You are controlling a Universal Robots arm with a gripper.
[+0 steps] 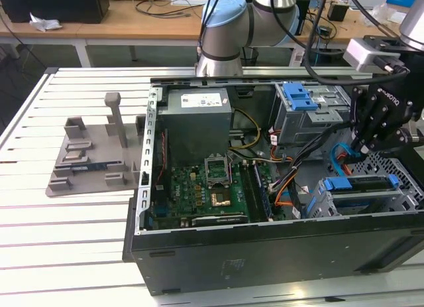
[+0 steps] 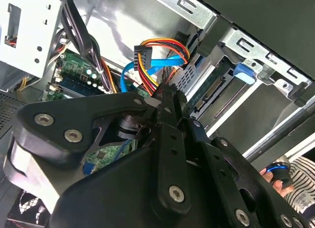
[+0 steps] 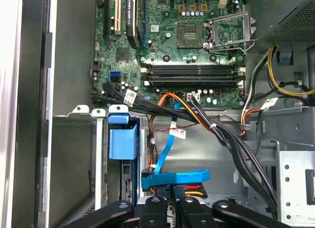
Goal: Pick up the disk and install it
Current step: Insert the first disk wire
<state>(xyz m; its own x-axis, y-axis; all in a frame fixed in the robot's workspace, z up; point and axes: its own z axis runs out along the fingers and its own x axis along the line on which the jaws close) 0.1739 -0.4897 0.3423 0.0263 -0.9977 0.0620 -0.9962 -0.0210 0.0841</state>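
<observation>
Nearest, in the lower part of the exterior view, runs the black side wall of the open computer case [image 1: 265, 247], lying on a white slatted table [image 1: 59, 241]. Just behind that wall, at the lower right, the disk [image 1: 358, 185] sits in its metal drive cage, blue rails along its edges; in the first wrist view its blue carrier end [image 3: 122, 139] stands in the bay.

Above the cage hangs the gripper [image 1: 363, 150], at the right of the exterior view. In the second wrist view its fingers [image 2: 167, 105] are drawn together with nothing clearly between them, their tips among the blue data cable [image 2: 147, 65] and coloured wires, apart from the disk.

Further in lies the green motherboard [image 1: 199, 187], then the grey power-supply box [image 1: 197, 118] and a blue ribbed latch [image 1: 298, 95]. A grey fixture [image 1: 86, 158] rests at the exterior view's left.
</observation>
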